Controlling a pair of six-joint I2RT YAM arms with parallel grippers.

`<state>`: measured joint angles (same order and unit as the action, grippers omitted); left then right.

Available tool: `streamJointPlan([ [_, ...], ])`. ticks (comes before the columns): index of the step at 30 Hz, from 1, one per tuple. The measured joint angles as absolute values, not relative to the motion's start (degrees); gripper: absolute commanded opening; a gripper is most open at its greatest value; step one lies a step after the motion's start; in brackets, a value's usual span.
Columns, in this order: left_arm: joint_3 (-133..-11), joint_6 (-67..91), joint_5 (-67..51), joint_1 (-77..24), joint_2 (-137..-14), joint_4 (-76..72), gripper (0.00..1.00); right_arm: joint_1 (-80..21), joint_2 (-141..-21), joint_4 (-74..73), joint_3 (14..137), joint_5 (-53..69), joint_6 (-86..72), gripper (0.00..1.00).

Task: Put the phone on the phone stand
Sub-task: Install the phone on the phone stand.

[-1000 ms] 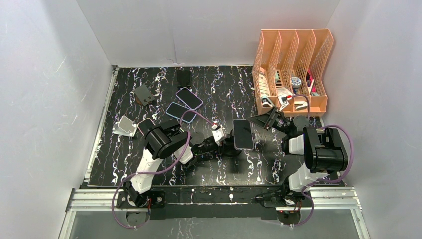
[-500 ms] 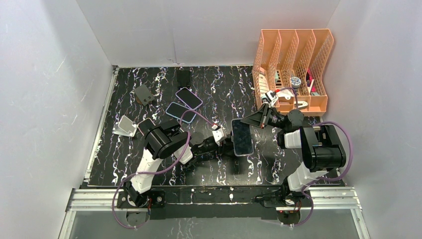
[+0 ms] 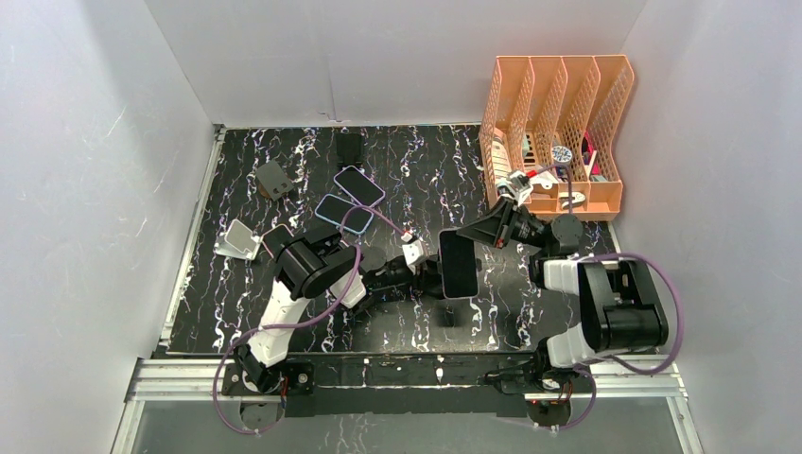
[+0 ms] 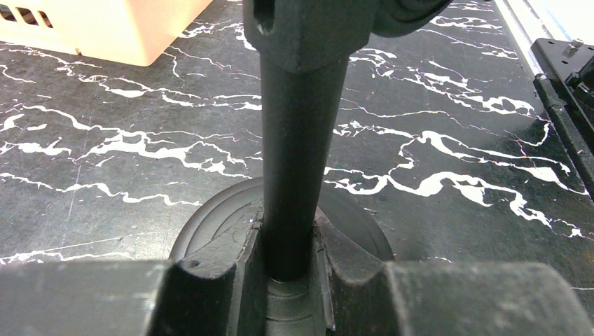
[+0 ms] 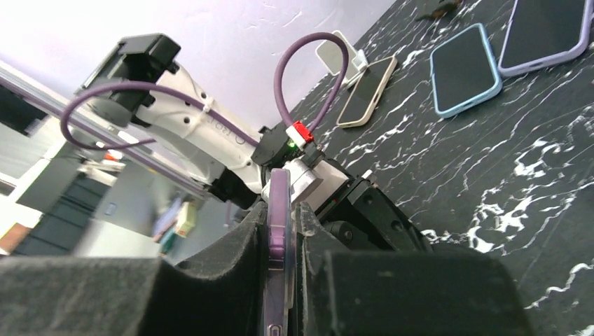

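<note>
A phone (image 3: 459, 265) with a purple case and dark screen stands at the table's middle, over a black phone stand. In the left wrist view the stand is a dark post (image 4: 298, 140) rising from a round base (image 4: 210, 224). My left gripper (image 4: 288, 259) is shut on that post, low down, and reaches in from the left (image 3: 427, 276). The right gripper (image 5: 280, 238) is shut on the phone's thin purple edge (image 5: 278, 210), coming from the upper right (image 3: 476, 234). How the phone's back meets the stand's head is hidden.
Three more phones lie at the back left: purple (image 3: 359, 184), blue (image 3: 343, 214), beige (image 3: 277, 238). A white stand (image 3: 236, 239) and two dark stands (image 3: 274, 178) (image 3: 349, 148) sit near them. An orange file organiser (image 3: 558, 132) fills the back right corner.
The right gripper turned slightly at the phone's upper right edge and closed on it. The phone shifted slightly left. The left gripper kept its hold on the stand.
</note>
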<state>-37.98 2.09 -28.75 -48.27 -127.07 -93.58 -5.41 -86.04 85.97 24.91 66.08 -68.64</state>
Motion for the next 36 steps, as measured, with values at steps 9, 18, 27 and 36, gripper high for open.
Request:
streamJointPlan([
  [9, -39.0, 2.8, -31.7, -47.2, -127.7, -93.6, 0.0, -5.8, -73.1, 85.4, 16.8, 60.6, -53.8, 0.29],
  [18, -39.1, 3.2, -31.9, -47.1, -127.6, -93.5, 0.0, -5.7, -65.7, 83.5, 16.0, 54.3, -46.0, 0.93],
  [27, -38.4, 1.8, -29.7, -46.7, -124.0, -89.1, 0.0, -5.6, -43.0, 64.9, 17.3, 39.0, -31.8, 0.99],
  [36, -54.1, -3.0, -29.5, -44.7, -124.9, -69.2, 0.0, -5.6, -38.7, 59.4, 17.5, 33.2, -29.5, 0.99],
])
